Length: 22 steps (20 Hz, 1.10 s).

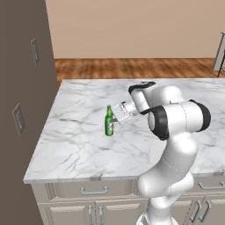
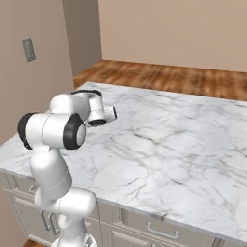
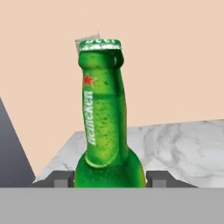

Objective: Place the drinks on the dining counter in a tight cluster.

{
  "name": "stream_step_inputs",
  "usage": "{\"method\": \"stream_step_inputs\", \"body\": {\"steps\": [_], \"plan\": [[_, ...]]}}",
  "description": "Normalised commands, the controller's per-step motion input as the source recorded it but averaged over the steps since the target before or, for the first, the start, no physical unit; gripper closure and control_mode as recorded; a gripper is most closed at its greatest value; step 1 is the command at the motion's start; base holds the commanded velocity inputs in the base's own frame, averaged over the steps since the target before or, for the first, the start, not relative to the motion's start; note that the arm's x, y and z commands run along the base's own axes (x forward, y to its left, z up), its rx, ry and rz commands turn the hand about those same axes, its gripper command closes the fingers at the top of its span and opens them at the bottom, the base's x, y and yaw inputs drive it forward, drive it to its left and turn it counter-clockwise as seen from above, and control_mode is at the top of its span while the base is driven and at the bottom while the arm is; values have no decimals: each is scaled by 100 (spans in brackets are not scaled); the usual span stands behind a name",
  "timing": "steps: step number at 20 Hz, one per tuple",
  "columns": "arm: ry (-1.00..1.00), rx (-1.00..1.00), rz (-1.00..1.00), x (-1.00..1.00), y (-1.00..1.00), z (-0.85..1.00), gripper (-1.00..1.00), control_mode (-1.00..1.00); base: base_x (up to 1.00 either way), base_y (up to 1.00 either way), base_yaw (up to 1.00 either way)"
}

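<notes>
Where the base had parked against the drawer fronts, a broad white marble worktop (image 1: pixel 83 145) with grey veins spread ahead of it, reaching a wooden floor (image 1: pixel 132 67) and a plain beige wall (image 1: pixel 132 26) beyond. A tall dark wall (image 1: pixel 17 88) stood at the worktop's left end in the left base view. The white arm (image 1: pixel 176 132) rose from below the near edge and bent leftward over the marble. The green bottle (image 1: pixel 109 121) stood upright on the worktop, well in from every edge. The end effector (image 1: pixel 116 117) sat level with the bottle's upper half, just to its right in that view. In the hand view the bottle (image 3: pixel 107 131) stood between the two dark finger tips (image 3: pixel 158 180), which sat just beside its shoulder on either side; whether they pressed the glass or stood slightly clear, I could not tell.
</notes>
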Motion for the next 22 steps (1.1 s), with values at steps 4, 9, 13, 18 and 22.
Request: {"method": "stream_step_inputs", "body": {"steps": [4,9,13,18,22], "plan": [[0,0,-11,-51,-21,77,100,-100,0,0,0],[0,-4,-11,-61,-20,74,100,-100,0,0,0],[0,-3,-13,-65,-26,57,100,-100,0,0,0],[0,-8,-17,-28,-19,78,100,-100,0,0,0],[0,-9,-15,-18,-8,83,100,-100,0,0,0]]}}
